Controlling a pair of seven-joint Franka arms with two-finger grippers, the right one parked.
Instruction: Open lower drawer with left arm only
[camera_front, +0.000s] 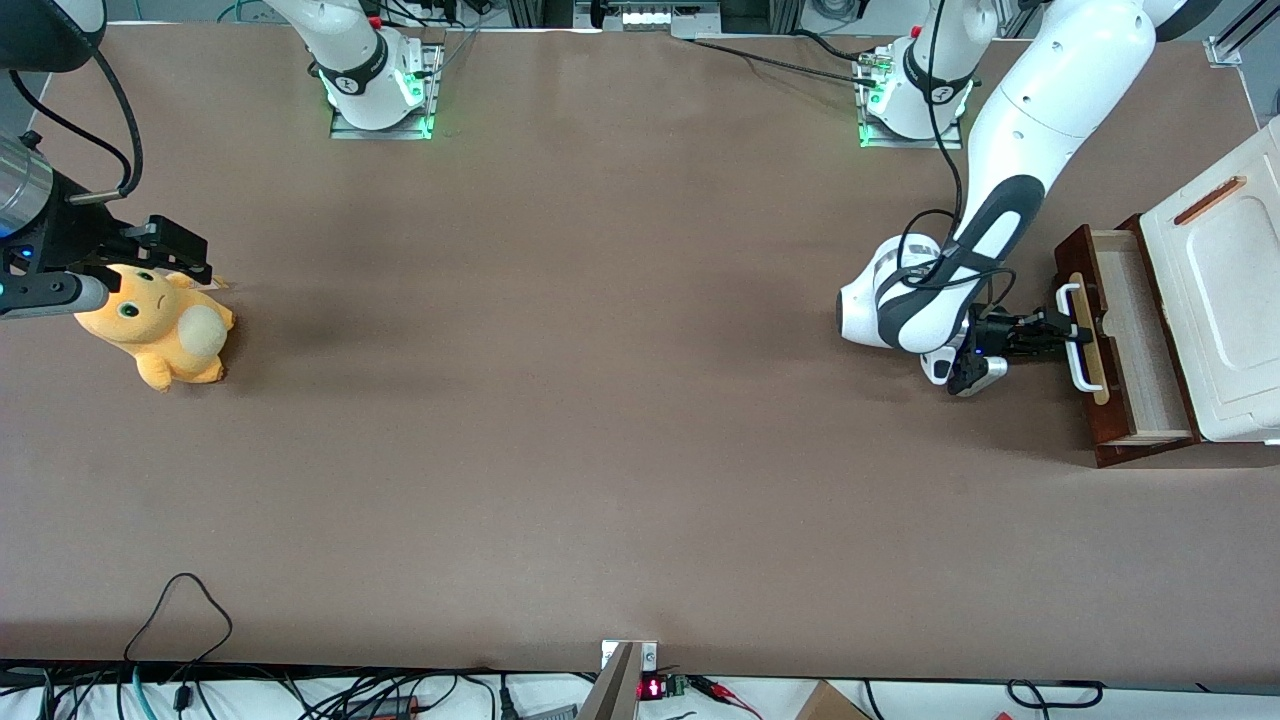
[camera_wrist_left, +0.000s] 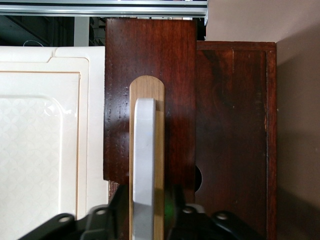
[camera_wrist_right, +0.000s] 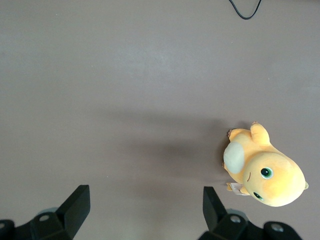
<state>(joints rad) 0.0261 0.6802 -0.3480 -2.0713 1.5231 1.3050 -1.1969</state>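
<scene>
The lower drawer (camera_front: 1078, 255) has a dark red-brown front (camera_wrist_left: 175, 75) and pale wood sides, and it stands pulled partway out from under the white cabinet top (camera_front: 1220, 300). Its white bar handle (camera_front: 1072, 365) runs along a pale wood strip. The left arm reaches down to it at the working arm's end of the table. My gripper (camera_front: 1075, 333) is at the middle of the handle (camera_wrist_left: 144, 150), with one black finger (camera_wrist_left: 120, 202) on each side of the bar. The gripper (camera_wrist_left: 147, 192) is partly open around the handle. The drawer's pale inside looks bare.
A yellow-orange plush toy (camera_front: 160, 325) lies on the brown table toward the parked arm's end, also seen at the plush toy (camera_wrist_right: 265, 172). Loose cables (camera_front: 180, 600) trail along the table edge nearest the front camera. The white cabinet top (camera_wrist_left: 40, 140) lies beside the drawer front.
</scene>
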